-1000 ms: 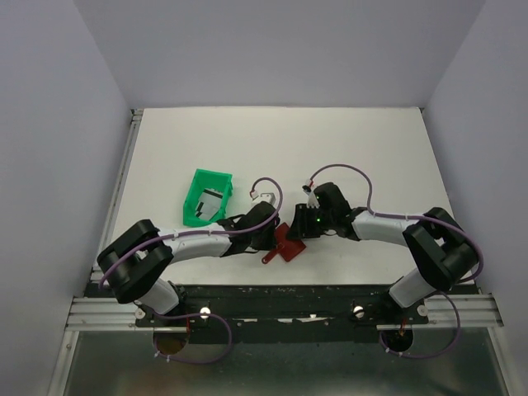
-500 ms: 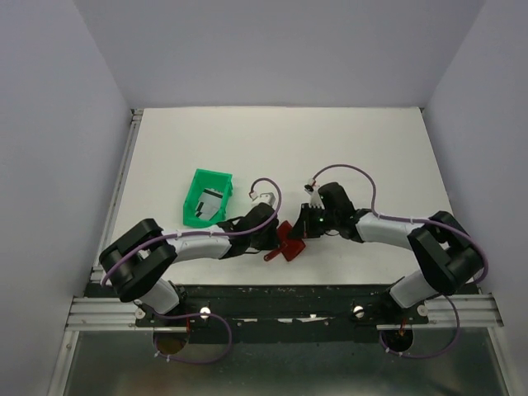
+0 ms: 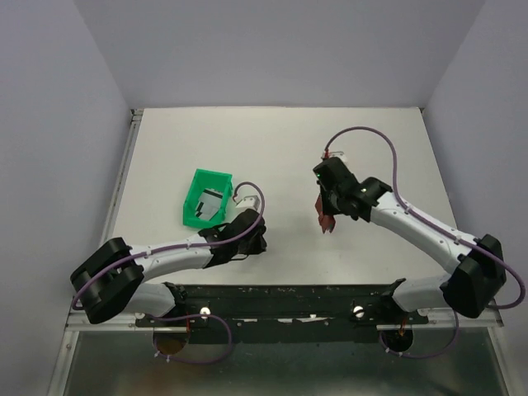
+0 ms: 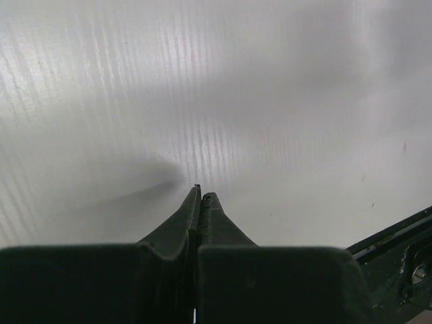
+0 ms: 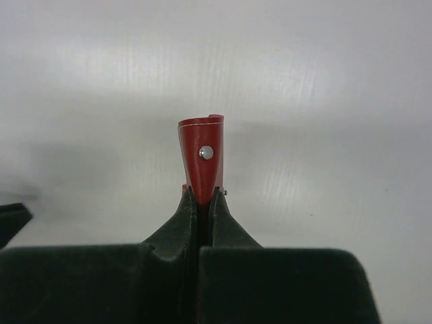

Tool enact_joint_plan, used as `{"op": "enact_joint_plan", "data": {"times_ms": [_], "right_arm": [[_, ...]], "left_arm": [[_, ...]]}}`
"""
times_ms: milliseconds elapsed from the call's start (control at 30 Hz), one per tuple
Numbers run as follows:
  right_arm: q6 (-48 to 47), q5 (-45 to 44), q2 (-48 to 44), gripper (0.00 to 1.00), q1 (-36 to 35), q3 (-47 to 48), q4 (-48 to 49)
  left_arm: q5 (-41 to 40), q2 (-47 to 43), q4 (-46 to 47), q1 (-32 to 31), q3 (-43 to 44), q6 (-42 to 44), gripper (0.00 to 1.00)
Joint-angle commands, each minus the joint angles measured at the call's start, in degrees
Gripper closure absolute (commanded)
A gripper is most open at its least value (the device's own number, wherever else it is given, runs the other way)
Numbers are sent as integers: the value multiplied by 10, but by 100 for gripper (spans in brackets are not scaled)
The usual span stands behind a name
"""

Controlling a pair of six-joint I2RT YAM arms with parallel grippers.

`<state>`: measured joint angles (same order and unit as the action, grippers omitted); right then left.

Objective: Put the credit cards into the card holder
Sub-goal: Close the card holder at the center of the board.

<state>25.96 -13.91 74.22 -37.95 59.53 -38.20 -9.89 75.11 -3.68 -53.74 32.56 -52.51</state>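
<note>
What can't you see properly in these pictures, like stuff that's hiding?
- Top view: how many credit cards lie in the green tray. They are too small, and the tray's walls cover part of them.
- Right wrist view: the card holder's inside and lower end. The right gripper pinches it shut, so only the red outside shows.
- Left wrist view: tray and cards are out of frame. Only the shut left gripper and the table show.

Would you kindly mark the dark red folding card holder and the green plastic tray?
dark red folding card holder (image 5: 202, 172): right wrist view, flap below stud.
green plastic tray (image 3: 214, 173): top view, far rim.
</note>
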Motion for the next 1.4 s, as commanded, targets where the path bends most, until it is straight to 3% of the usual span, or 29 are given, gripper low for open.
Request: {"op": "enact_joint_plan", "data": {"times_ms": [0,167,333,367,467,600,733,800,967,1100,1267,1367], "right_arm": [[23,-241,109,100,-72,66,-214],[66,-298,227,100,-125,123,-275],[53,-213,217,98,-150,92,-178],[47,-187,207,92,-153,81,-153],[39,-117,179,63,-163,50,-72],[39,3,132,47,-164,1,33],[42,81,55,46,-164,-70,153],[53,70,6,44,-164,-99,175],[97,-67,-42,45,-142,-114,79],[131,-116,-41,45,-127,-119,6],[203,-112,-96,46,-84,-184,14],[212,-91,-131,53,-40,-214,22]], "left_arm": [[-33,-16,-33,-1,-1,1,100],[-35,-34,-31,-1,-24,-15,100],[-42,-63,-41,-1,-48,-24,100],[-43,-68,-43,-1,-51,-25,100],[-47,-82,-48,-1,-58,-28,100],[-48,-83,-55,-1,-63,-32,100],[-49,-86,-55,-1,-66,-37,100],[-49,-87,-55,-1,-65,-36,100],[-45,-80,-43,-1,-40,-8,100],[-22,-86,8,-2,-14,28,100],[39,-30,79,-3,44,77,100],[93,24,132,-8,78,93,100]]}}
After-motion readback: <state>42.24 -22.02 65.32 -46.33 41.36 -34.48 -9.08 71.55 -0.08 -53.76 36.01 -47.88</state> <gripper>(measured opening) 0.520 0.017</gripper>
